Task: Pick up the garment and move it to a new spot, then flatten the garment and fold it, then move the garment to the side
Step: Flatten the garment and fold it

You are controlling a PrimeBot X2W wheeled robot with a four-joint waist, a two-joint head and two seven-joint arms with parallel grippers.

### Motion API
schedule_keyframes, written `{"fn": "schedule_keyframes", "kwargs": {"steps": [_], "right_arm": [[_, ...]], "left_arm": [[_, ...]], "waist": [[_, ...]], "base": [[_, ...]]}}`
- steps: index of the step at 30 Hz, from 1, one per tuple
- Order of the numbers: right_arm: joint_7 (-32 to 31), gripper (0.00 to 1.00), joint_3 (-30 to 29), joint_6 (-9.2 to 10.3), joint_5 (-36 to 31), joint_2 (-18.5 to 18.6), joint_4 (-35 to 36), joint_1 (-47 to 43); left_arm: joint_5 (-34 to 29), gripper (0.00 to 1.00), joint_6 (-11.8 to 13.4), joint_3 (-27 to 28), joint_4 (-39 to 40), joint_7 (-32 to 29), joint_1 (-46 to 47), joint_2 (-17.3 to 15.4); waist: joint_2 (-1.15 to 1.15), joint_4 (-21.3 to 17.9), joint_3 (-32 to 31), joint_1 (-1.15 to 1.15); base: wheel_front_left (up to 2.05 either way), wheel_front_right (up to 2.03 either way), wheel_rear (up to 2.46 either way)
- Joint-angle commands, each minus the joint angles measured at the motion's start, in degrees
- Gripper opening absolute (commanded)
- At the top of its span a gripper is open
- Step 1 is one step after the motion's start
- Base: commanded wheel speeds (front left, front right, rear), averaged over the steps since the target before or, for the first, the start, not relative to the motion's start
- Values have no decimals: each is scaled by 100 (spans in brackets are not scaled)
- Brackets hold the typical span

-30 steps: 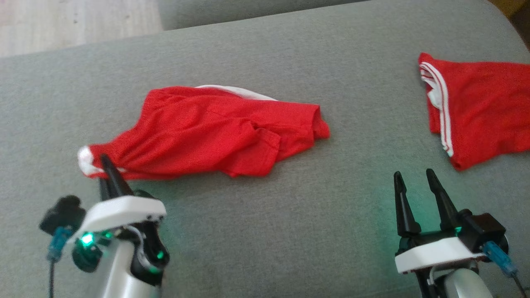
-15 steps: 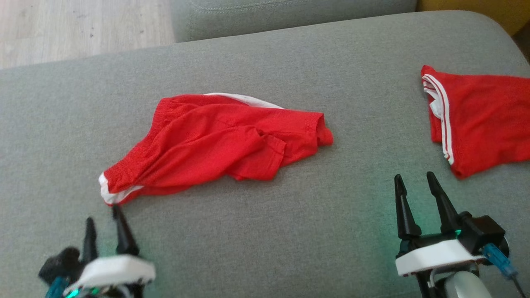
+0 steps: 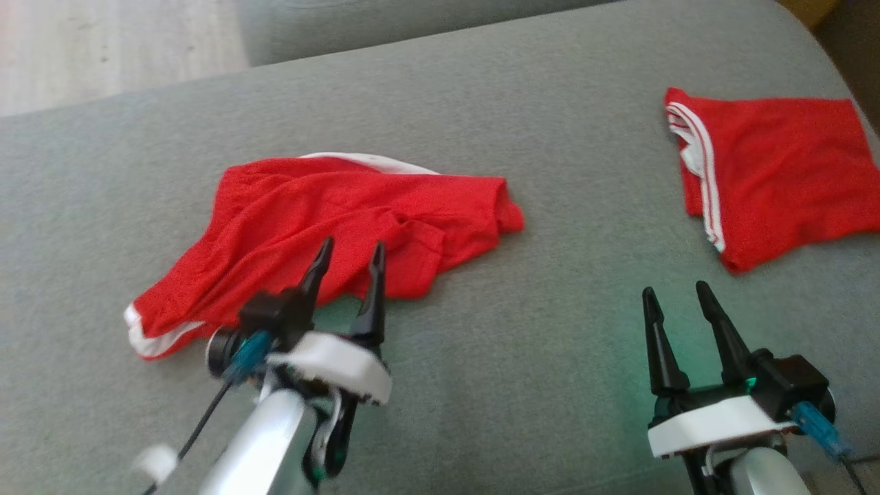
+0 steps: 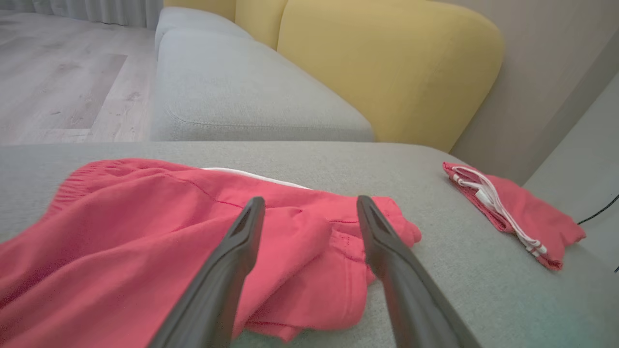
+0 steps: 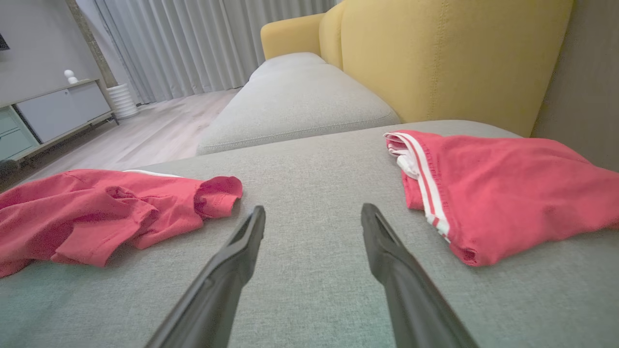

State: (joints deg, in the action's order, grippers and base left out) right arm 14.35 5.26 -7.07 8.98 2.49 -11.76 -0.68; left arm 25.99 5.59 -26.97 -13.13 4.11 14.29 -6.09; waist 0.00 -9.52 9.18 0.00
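The garment (image 3: 309, 227), red with white trim, lies crumpled on the grey cushion (image 3: 481, 124), spread from lower left to centre. In the left wrist view the garment (image 4: 121, 232) spreads beneath and beyond the fingers. My left gripper (image 3: 349, 251) hovers open over its near edge, fingers pointing at the rumpled middle fold, nothing between them. At the lower right my right gripper (image 3: 675, 292) stands open above bare cushion, nothing held. From the right wrist the garment (image 5: 96, 212) lies off to the left.
A second red piece with white stripes (image 3: 770, 172) lies folded at the cushion's right, also seen as the striped piece (image 5: 493, 188) and the striped piece (image 4: 512, 212). Yellow backrest (image 5: 459, 53) stands behind. Wooden floor (image 3: 103, 48) lies past the far left edge.
My left gripper let go of the garment's white-trimmed corner, opened, drew back, then swung right and forward over the garment's near edge. The right gripper stayed put; the camera shifted slightly.
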Motion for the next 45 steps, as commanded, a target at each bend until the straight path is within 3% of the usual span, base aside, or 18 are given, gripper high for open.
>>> {"fn": "schedule_keyframes", "kwargs": {"steps": [1, 6, 18, 19, 21, 26, 32, 34, 35, 36, 37, 38, 45], "right_arm": [[65, 100, 129, -42, -30, 39, 184, 139], [65, 100, 101, -42, -7, 39, 173, 143], [65, 100, 120, -42, 104, 39, 188, 152], [65, 100, 119, -42, 107, 39, 189, 154], [65, 100, 118, -42, 111, 39, 192, 156], [65, 100, 71, -42, 132, 39, 194, 120], [65, 100, -136, -42, 83, 39, 199, -37], [65, 100, -183, -42, 57, 39, 181, -69], [65, 100, -183, -42, 57, 39, 181, -69], [65, 100, -186, -42, 32, 39, 169, -64], [65, 100, -186, -42, 32, 39, 169, -64], [65, 100, -177, -42, 21, 39, 167, -26], [65, 100, -73, -42, 38, 39, 171, 190]], "left_arm": [[-24, 100, -27, 109, 33, -51, 308, 15], [-281, 100, -137, -208, -745, -290, 862, 43], [-536, 100, -27, -256, -2022, -372, 1559, -142], [-530, 77, -51, -267, -2111, -400, 1606, -141], [-552, 0, -115, -325, -2298, -462, 1704, -152], [-329, 0, -450, -346, -2377, -404, 1824, -49], [409, 0, -873, -280, -689, -865, 1010, -89], [612, 0, -875, -317, 173, -1216, 570, -235], [612, 0, -875, -317, 173, -1216, 570, -235], [792, 0, -814, -356, 1048, -1571, 164, -385], [792, 0, -814, -356, 1048, -1571, 164, -385], [990, 0, -746, -421, 1841, -1919, -178, -486], [1466, 0, -607, -831, 2943, -2831, -625, -505]], "waist": [[0, -121, 53, 0], [0, -348, 101, 0], [0, -589, 149, 0], [0, -595, 152, 0], [0, -604, 157, 0], [0, -561, 121, 0], [0, -327, 10, 0], [0, -225, -16, 0], [0, -225, -16, 0], [0, -137, -24, 0], [0, -137, -24, 0], [0, -83, -14, 0], [0, -178, 164, 0]], "base": [[0, 0, 0], [0, 0, 0], [0, 0, 0], [0, 0, 0], [0, 0, 0], [0, 0, 0], [0, 0, 0], [0, 0, 0], [0, 0, 0], [0, 0, 0], [0, 0, 0], [0, 0, 0], [0, 0, 0]]}}
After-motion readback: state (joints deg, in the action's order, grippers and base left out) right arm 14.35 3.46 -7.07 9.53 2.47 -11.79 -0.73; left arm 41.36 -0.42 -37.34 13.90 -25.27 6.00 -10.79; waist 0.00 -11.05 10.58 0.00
